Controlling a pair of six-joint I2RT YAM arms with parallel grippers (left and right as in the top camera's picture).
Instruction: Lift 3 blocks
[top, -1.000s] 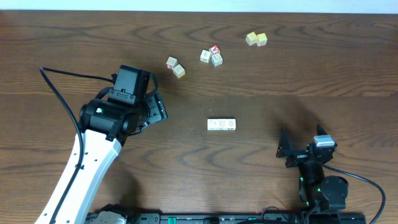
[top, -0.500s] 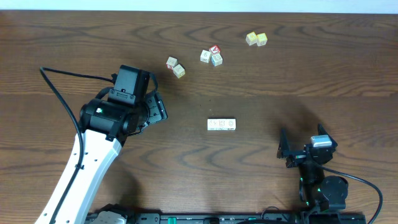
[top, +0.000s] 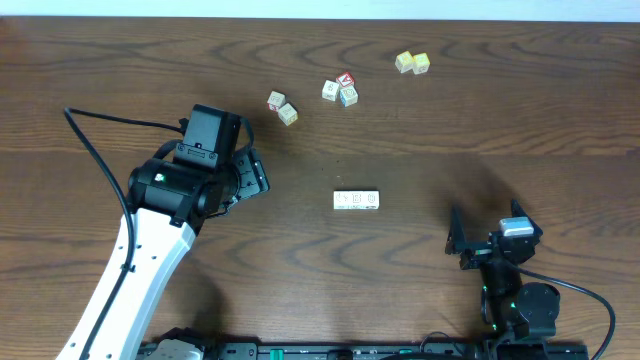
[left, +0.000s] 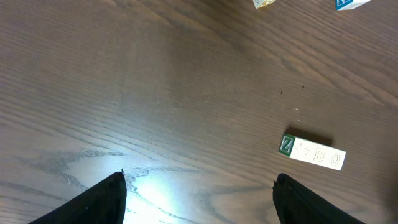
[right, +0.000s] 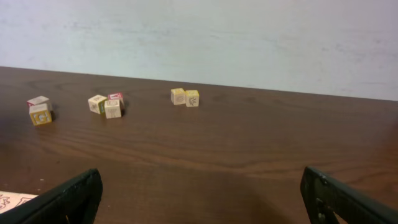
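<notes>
The 3 blocks (top: 357, 199) lie side by side in a touching row, whitish with faint printed marks, at the middle of the table. In the left wrist view the row (left: 311, 152) sits right of and beyond my fingers, with a green-edged face on its left end. Only its end (right: 12, 200) shows at the bottom left of the right wrist view. My left gripper (top: 256, 174) (left: 199, 190) hovers left of the row, open and empty. The right gripper (top: 487, 233) (right: 200, 190) is well above the table at the front right, open and empty.
Further back lie a pair of cubes (top: 282, 107) (right: 40, 111), a cluster with a red-topped cube (top: 341, 89) (right: 107, 104) and a pale yellow pair (top: 412, 63) (right: 185, 97). A black cable (top: 95, 150) loops off the left arm. A white wall (right: 199, 37) backs the table.
</notes>
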